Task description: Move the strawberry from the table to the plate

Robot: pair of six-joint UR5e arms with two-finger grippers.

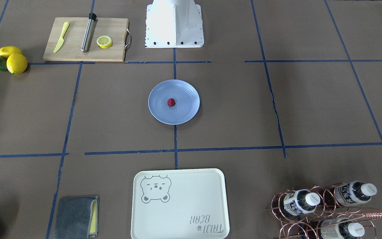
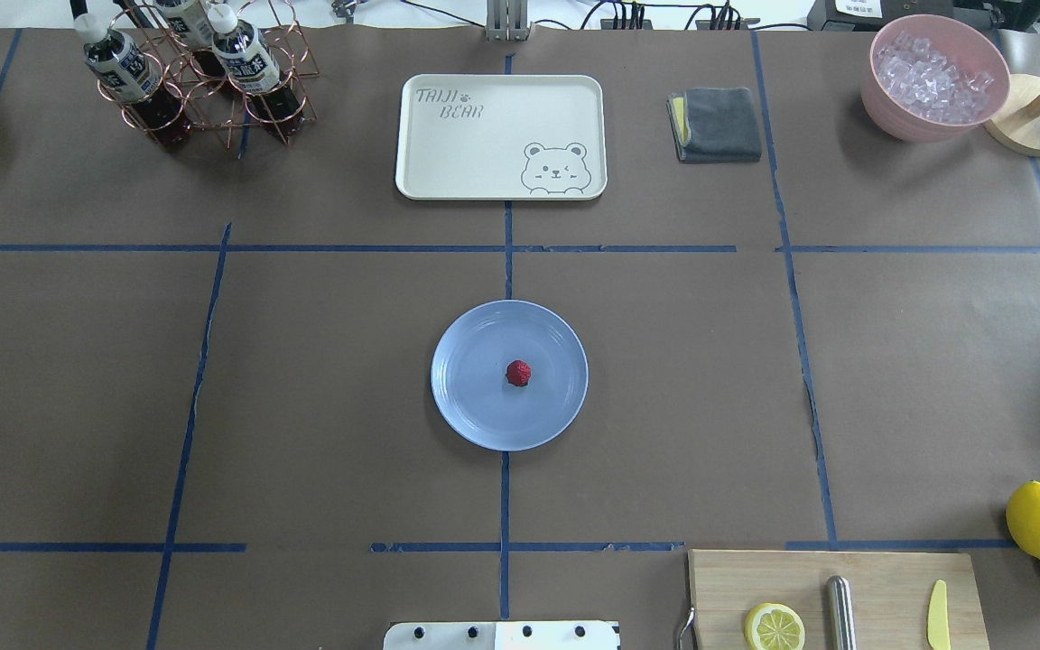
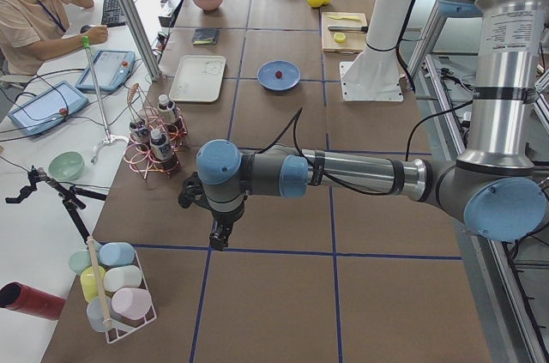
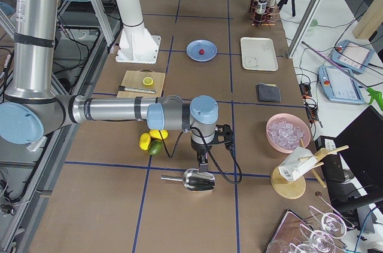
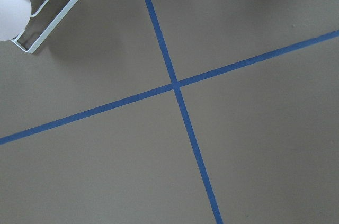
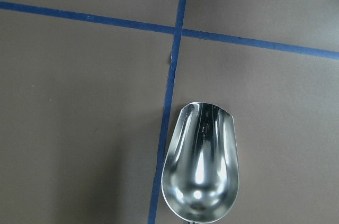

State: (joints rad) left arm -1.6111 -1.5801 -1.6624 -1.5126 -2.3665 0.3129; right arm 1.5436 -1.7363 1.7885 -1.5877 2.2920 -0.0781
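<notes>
The strawberry (image 2: pixel 518 372) lies centred on the plate (image 2: pixel 470 411), so the job looks done. Left hand (image 3: pixel 220 238) and right hand (image 4: pixel 202 163) hang well apart from it, likely parked; spread or pressed together, I cannot tell

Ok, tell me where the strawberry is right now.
In the overhead view the strawberry sits in the middle of the light-blue plate, centred left to right, with the bear-print tray beyond it.
</notes>
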